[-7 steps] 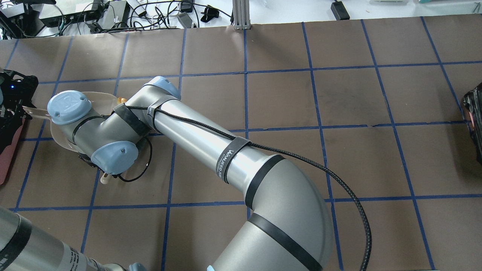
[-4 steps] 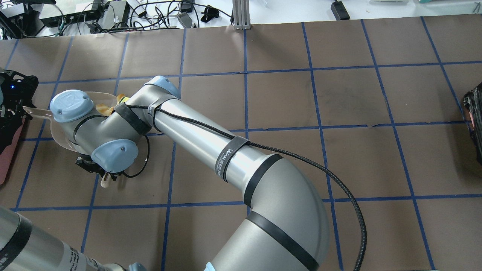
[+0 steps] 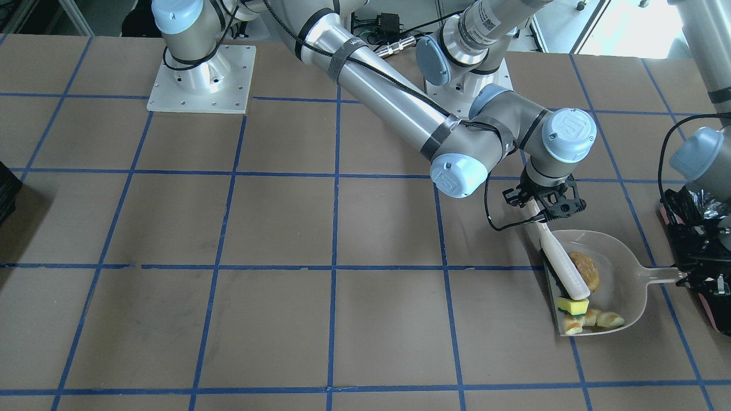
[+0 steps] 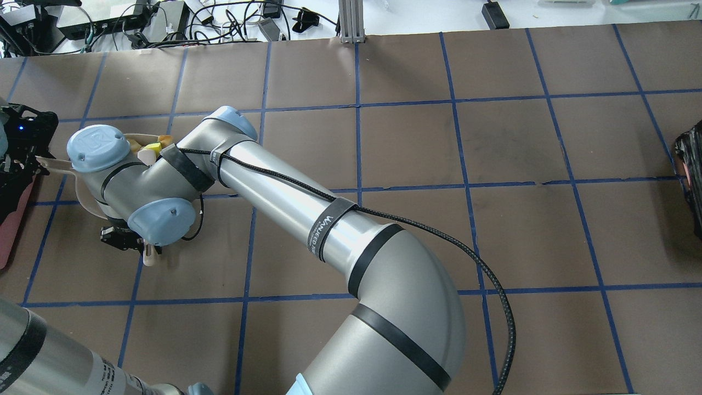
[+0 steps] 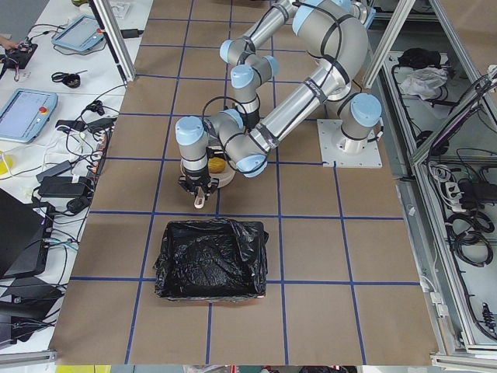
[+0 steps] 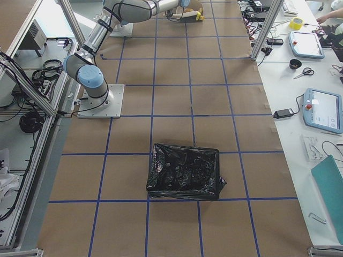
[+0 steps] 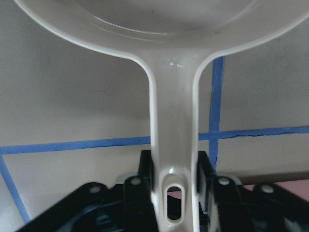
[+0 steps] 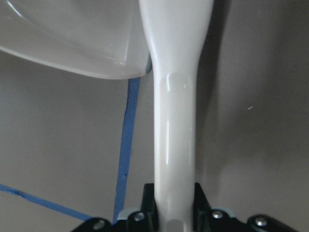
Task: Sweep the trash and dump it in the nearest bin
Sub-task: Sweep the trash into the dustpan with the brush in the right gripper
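A translucent dustpan (image 3: 619, 268) lies on the table with the trash in it: a brown bread roll (image 3: 583, 271), a yellow wedge (image 3: 573, 306) and a tan croissant piece (image 3: 597, 319). My right gripper (image 3: 545, 202) is shut on the white brush (image 3: 562, 268), which lies across the pan's open edge; the handle fills the right wrist view (image 8: 175, 145). My left gripper (image 7: 174, 193) is shut on the dustpan handle (image 7: 174, 145). The pinkish bin (image 5: 210, 256) with its black bag stands just behind the left gripper. In the overhead view the wedge (image 4: 151, 147) and bits of the croissant show.
A second bin lined with a black bag (image 6: 185, 171) stands at the table's other end, seen at the overhead view's right edge (image 4: 691, 181). The right arm (image 4: 307, 219) stretches across the table's middle. Cables and electronics lie beyond the far edge.
My right wrist has shifted a little left and the brush has moved with it. The yellow wedge has come out from behind the arm in the overhead view. The left gripper has stayed put.
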### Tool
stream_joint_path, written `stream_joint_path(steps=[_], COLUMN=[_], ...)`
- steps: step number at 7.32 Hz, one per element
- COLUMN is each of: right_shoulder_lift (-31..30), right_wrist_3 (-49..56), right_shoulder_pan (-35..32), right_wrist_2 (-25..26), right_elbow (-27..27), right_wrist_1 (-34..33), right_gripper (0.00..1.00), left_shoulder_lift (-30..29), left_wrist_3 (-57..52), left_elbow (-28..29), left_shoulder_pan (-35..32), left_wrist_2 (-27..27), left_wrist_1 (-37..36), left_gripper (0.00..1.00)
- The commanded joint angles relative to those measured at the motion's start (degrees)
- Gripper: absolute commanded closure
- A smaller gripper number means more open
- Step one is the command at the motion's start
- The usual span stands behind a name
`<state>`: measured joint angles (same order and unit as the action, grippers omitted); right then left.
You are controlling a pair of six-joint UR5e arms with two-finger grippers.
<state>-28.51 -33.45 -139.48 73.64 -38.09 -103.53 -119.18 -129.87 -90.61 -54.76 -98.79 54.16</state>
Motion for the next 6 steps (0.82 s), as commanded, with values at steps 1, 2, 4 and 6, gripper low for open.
stream_joint_path(steps=[1,2,4,6], right_shoulder_lift=[-0.05,-0.32,-1.63,-4.17], right_wrist_3=[3.49,2.44,2.43,2.34], right_shoulder_pan=[-0.17,-0.18,-0.61,-0.62], right_wrist_2=[-1.12,-4.18,-4.82,-5.18], right_elbow=[0.38,0.38,0.38,-0.84], right_wrist_1=[0.09,0.17,0.18,0.35], right_gripper=[1.00,1.00,1.00,1.00], left_shoulder_lift=[-0.35,-0.35,-0.18,-0.17], left_wrist_3=[0.05,0.05,-0.12,-0.12], left_elbow=[0.00,-0.09,-0.09,-0.09], left_shoulder_pan=[0.00,0.00,0.00,0.00], left_wrist_2=[0.00,0.87,1.05,1.14], left_wrist_1=[-0.28,-0.19,-0.28,-0.28], left_gripper=[1.00,1.00,1.00,1.00])
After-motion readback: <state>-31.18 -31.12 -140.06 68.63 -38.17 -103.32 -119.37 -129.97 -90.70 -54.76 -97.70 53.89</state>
